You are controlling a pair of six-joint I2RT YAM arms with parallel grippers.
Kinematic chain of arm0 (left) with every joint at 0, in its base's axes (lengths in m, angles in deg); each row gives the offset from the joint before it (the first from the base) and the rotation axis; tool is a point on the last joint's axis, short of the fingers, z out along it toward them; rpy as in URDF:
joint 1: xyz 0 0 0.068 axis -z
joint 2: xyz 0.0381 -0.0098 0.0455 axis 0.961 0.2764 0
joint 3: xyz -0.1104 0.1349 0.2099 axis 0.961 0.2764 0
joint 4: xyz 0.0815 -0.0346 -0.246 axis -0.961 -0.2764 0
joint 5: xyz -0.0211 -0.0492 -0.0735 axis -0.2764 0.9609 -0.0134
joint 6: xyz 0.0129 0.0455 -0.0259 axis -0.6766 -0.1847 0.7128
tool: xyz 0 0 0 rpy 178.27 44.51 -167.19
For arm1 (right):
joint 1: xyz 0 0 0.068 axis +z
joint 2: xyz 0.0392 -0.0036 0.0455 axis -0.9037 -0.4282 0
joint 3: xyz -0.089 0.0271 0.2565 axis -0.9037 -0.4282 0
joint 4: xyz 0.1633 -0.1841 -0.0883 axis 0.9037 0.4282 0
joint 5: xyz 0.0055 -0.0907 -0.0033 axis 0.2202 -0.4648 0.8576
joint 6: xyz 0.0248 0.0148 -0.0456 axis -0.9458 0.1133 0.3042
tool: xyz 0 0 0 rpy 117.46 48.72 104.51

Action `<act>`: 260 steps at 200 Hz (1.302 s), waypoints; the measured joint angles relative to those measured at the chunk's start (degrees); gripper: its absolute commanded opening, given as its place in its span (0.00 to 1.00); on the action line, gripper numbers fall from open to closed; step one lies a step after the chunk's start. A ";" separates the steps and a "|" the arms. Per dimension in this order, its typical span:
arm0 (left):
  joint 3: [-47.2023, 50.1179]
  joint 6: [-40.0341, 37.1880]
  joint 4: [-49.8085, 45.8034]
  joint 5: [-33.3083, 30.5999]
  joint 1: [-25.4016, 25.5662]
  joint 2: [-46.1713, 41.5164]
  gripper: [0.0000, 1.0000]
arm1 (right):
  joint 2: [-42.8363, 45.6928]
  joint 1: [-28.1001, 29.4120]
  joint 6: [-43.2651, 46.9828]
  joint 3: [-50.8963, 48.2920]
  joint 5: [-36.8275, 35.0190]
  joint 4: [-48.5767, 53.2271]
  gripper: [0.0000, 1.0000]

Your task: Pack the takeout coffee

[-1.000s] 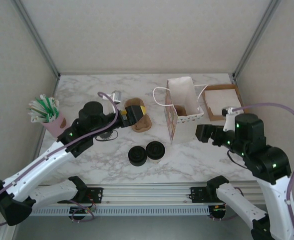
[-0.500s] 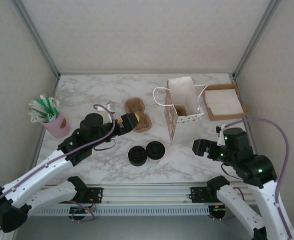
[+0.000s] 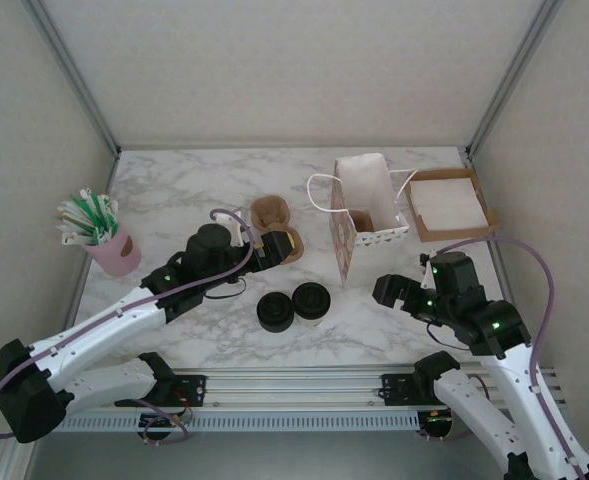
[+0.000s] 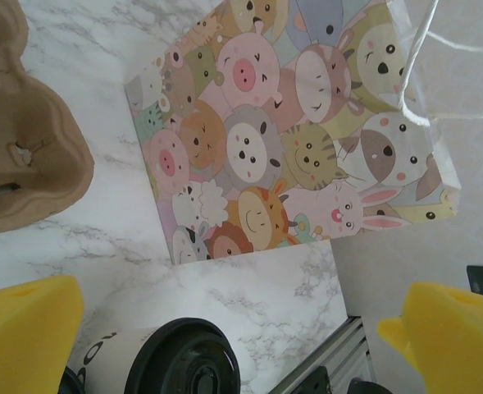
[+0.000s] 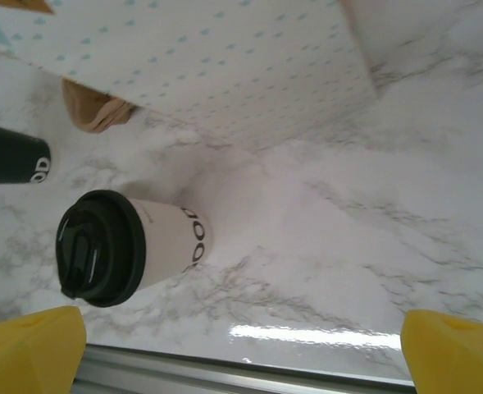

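— Noticed the right claw (image 3: pixel 384 290) drawn back from beside the paper bag (image 3: pixel 341 245), nearer the near edge of the bench (image 3: pixel 174 190) now?
— Yes. Spread wide, holding nothing. Same for the left claw (image 3: pixel 274 244): gaping, empty, lowered over the pulp carrier (image 3: pixel 268 209).
— And the takeout coffee (image 3: pixel 276 311)?
— Left untouched on the bench, upright, just beside a cream-walled cup (image 3: pixel 311 300), close to the near edge and apart from the bag.
— So probably lining up for a pick, with no packing done yet.
— Agreed. Worth minding the materials. Thin paper wall, dark and smooth. Round black plastic lid, seated on top. Likely to crush or pop off under a hard squeeze.
— And the bag?
— Stiff printed paper, cartoon animals along one side, tall and narrow, open on top, with white cord handles. Could tip if knocked.
— The rest?
— Rough brown moulded pulp for the carrier, with rounded lobes. Glossy marble for the bench, slippery looking.
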 measured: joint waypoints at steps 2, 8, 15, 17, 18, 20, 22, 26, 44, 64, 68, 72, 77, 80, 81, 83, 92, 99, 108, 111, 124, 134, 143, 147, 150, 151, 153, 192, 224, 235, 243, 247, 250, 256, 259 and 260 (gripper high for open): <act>0.00 -0.07 -0.02 0.00 0.02 0.04 1.00 | -0.02 0.00 0.02 -0.11 0.26 -0.20 0.99; 0.00 -0.22 -0.04 0.00 0.11 0.15 1.00 | -0.09 0.00 0.22 -0.48 1.29 -1.11 0.99; 0.00 -0.33 -0.07 -0.02 0.11 0.31 1.00 | -0.26 0.00 0.50 -0.59 2.21 -1.92 0.99; 0.00 -0.46 -0.09 -0.02 0.11 0.33 1.00 | -0.31 0.00 0.52 -0.59 2.43 -2.08 0.99; 0.00 -0.48 -0.09 -0.02 0.11 0.33 1.00 | -0.35 0.00 0.59 -0.59 2.58 -2.23 0.99; 0.00 -0.46 -0.07 0.00 0.11 0.37 1.00 | -0.39 0.00 0.66 -0.59 2.69 -2.36 0.99; 0.00 -0.55 -0.09 -0.02 0.11 0.39 1.00 | -0.50 0.00 0.72 -0.59 2.99 -2.71 0.99; 0.00 -0.70 -0.13 -0.02 0.11 0.42 1.00 | -0.66 0.00 0.92 -0.59 3.63 -3.17 0.99; 0.00 -1.68 -0.63 -0.04 0.11 0.35 1.00 | -2.58 0.00 2.10 -0.35 6.64 -4.50 0.95; 0.00 -2.64 -1.44 -0.35 0.11 -0.68 1.00 | -5.18 0.22 2.71 0.02 9.22 -5.25 0.94; 0.00 -2.86 -1.53 -0.48 0.11 -1.03 1.00 | -5.66 0.33 2.84 0.22 9.46 -5.22 0.94; 0.00 -2.93 -1.55 -0.52 0.11 -1.33 1.00 | -6.14 0.46 2.97 0.42 9.64 -5.16 0.93; 0.00 -3.08 -1.60 -0.70 0.11 -1.81 1.00 | -6.71 0.72 3.08 0.81 9.62 -5.07 0.94; 0.00 -3.26 -1.62 -0.72 0.11 -2.05 1.00 | -6.99 0.87 3.21 1.03 9.66 -5.03 0.93; 0.00 -3.28 -1.62 -0.74 0.11 -2.12 1.00 | -7.13 0.96 3.21 1.16 9.66 -5.01 0.93; 0.00 -3.26 -1.64 -0.79 0.11 -2.29 1.00 | -7.28 1.09 3.23 1.29 9.60 -5.01 0.93; 0.00 -3.45 -1.70 -0.90 0.09 -2.97 1.00 | -7.96 1.88 3.41 2.10 9.35 -4.90 0.93; 0.00 -3.50 -1.75 -0.87 0.02 -3.30 1.00 | -8.33 2.80 3.45 2.71 8.70 -4.79 0.92; 0.00 -3.52 -1.75 -0.74 -0.13 -3.56 1.00 | -8.83 4.15 3.43 3.39 7.87 -4.63 0.92; 0.04 -3.52 -1.73 -0.63 -0.22 -3.61 1.00 | -9.05 4.70 3.43 3.61 7.41 -4.57 0.92; 0.37 -3.52 -1.70 0.15 -0.63 -3.91 1.00 | -10.08 7.43 3.23 4.55 5.35 -4.37 0.92; 0.83 -3.50 -1.68 0.96 -1.07 -4.15 1.00 | -11.13 9.66 2.89 5.20 3.45 -4.17 0.97; 1.31 -3.50 -1.73 1.77 -1.49 -4.44 1.00 | -12.41 12.07 2.16 5.90 1.73 -3.87 0.99; 1.51 -3.50 -1.73 2.03 -1.64 -4.57 1.00 | -13.00 13.07 2.03 6.23 0.74 -3.82 0.99; 1.68 -3.48 -1.73 2.27 -1.79 -4.72 1.00 | -13.51 13.84 1.81 6.43 0.24 -3.74 0.99; 1.73 -3.50 -1.73 2.36 -1.84 -4.74 1.00 | -13.64 13.99 1.86 6.47 0.09 -3.72 0.99; 1.84 -3.50 -1.70 2.47 -1.95 -4.83 1.00 | -14.01 14.45 1.84 6.67 -0.35 -3.65 0.99; 3.06 -3.48 -1.75 5.14 -4.57 -6.84 1.00 | -22.12 23.80 -1.16 11.04 -8.50 -2.05 0.99; 3.30 -3.48 -1.77 6.80 -7.32 -8.96 1.00 | -28.61 28.87 -3.56 15.63 -13.07 0.09 0.99; 3.56 -3.48 -1.79 7.43 -8.37 -9.73 1.00 | -31.17 30.88 -4.15 17.84 -14.62 1.14 0.99; 3.76 -3.48 -1.81 7.74 -9.11 -10.14 1.00 | -33.18 32.48 -4.61 19.56 -15.69 1.84 0.99; 3.82 -3.48 -1.86 7.82 -9.44 -10.29 1.00 | -34.07 33.05 -4.85 20.39 -16.15 2.19 0.99; 3.87 -3.48 -1.86 7.89 -9.68 -10.38 1.00 | -35.01 33.75 -5.07 21.18 -16.50 2.47 0.99; 3.98 -3.50 -1.88 8.09 -10.21 -10.56 1.00 | -36.52 34.67 -5.38 22.45 -17.25 2.97 0.99; 4.00 -3.50 -1.92 8.22 -10.40 -10.62 1.00 | -37.22 35.06 -5.57 23.10 -17.59 3.34 0.98; 4.02 -3.48 -1.95 8.24 -10.45 -10.64 1.00 | -37.42 35.15 -5.57 23.28 -17.68 3.41 0.98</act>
